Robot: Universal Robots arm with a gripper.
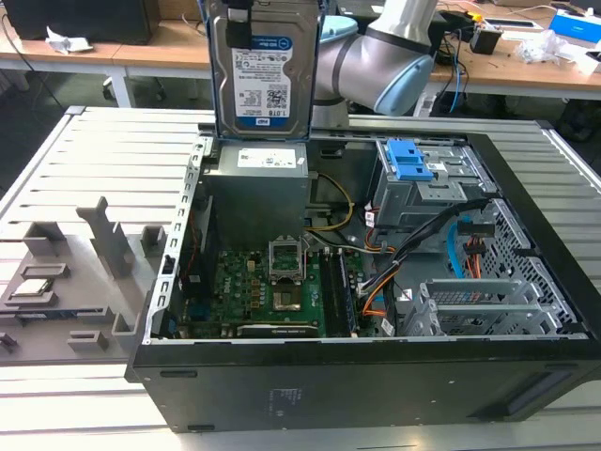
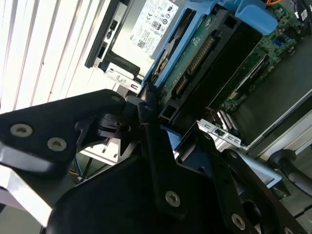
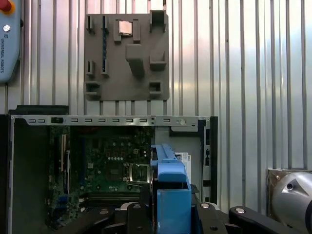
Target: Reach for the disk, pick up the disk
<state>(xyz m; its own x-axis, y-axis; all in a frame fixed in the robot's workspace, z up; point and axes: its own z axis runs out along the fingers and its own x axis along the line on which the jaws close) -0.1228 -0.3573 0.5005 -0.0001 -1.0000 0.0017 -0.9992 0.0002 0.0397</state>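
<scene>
I have the gripper (image 1: 238, 21) closed on the top edge of the disk (image 1: 261, 75), which hangs upright just above the open computer case (image 1: 376, 381), over its power supply (image 1: 258, 160). The exterior view faces the disk's white-and-blue label with barcodes. The power supply carries a white label too. The second wrist view shows the disk's green circuit-board side and blue rail frame. The first wrist view looks down on the motherboard (image 3: 112, 161) inside the case and a grey fixture plate (image 3: 126, 73) beyond the case.

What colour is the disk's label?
White with a blue band, on the disk; best in the exterior view.
</scene>
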